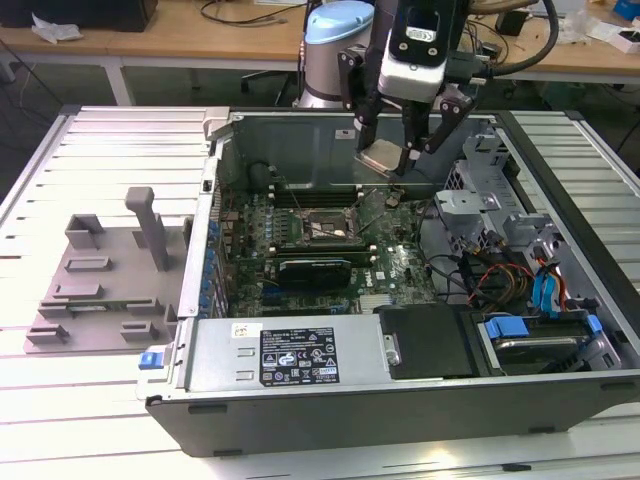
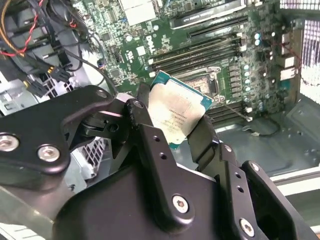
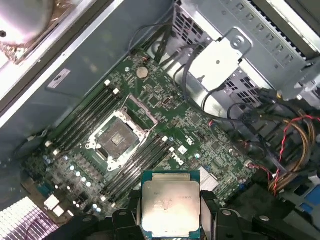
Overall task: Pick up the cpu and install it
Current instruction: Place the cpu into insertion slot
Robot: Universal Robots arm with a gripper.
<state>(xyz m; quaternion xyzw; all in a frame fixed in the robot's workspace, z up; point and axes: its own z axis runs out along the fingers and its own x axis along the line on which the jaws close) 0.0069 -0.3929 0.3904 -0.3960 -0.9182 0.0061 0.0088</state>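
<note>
The cpu (image 3: pixel 171 202) has a shiny metal top; the gripper (image 2: pixel 175 122) is matt black; the case (image 1: pixel 330 140) dull grey metal; the tray (image 1: pixel 95 285) matt plastic.

A work table (image 1: pixel 80 410) with a pale top of long ribbed metal slats takes up the foreground in the exterior view. Behind it runs a wooden bench (image 1: pixel 180 45) with 1 white leg (image 1: pixel 118 82) in sight. On the bench lie a crumpled white paper (image 1: pixel 55 30) and loose black cables (image 1: pixel 240 12). The floor (image 1: pixel 40 92) beneath is dark. The light is even, the shadows soft.
</note>
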